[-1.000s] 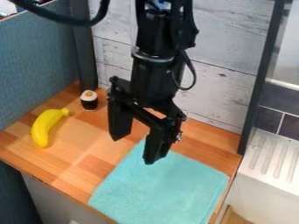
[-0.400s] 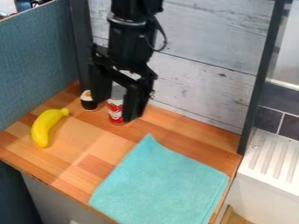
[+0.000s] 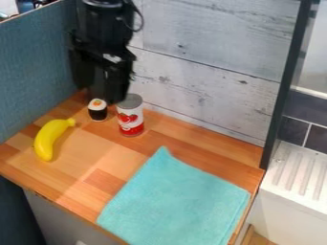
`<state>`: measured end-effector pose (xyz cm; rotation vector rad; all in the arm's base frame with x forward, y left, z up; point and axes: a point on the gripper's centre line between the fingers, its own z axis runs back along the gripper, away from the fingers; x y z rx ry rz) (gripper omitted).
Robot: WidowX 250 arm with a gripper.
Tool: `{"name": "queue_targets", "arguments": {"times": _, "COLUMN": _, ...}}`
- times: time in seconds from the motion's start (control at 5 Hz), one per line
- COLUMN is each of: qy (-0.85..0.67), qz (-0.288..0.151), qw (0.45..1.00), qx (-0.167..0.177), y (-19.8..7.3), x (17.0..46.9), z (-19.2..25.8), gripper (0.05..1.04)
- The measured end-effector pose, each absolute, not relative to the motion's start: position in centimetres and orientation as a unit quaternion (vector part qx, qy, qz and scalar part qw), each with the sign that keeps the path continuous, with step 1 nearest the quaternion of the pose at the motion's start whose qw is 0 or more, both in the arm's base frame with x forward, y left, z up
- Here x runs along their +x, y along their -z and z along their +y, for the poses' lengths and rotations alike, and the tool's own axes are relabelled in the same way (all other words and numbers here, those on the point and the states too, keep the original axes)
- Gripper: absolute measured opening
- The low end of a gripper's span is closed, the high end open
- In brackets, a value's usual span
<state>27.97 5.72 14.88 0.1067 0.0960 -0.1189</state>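
Note:
The black gripper hangs open at the back left corner of the counter, above and close to a small sushi-like toy with a black side and white top. Its right finger comes down near the upper left of a red and white can, which stands upright with a grey top. I see nothing held between the fingers. A yellow banana lies at the left of the wooden counter. The turquoise cloth is spread flat over the front right part, one corner pointing to the back.
Behind the wooden counter stands a whitewashed plank wall. A blue-grey panel borders the left side, and a dark post rises at the right. Beyond it sits a white ribbed drainboard.
The arm has moved left and toward the back, from over the cloth's back corner to the back left corner. The can, first hidden behind it, now shows almost fully. The objects have stayed put.

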Motion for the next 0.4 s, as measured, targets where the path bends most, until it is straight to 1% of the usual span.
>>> {"name": "queue_targets", "arguments": {"times": 0.4, "qy": 0.055, "qz": 0.060, "qw": 0.995, "qx": 0.055, "y": -13.1, "x": 31.7, "z": 9.8, "gripper": 1.000}}
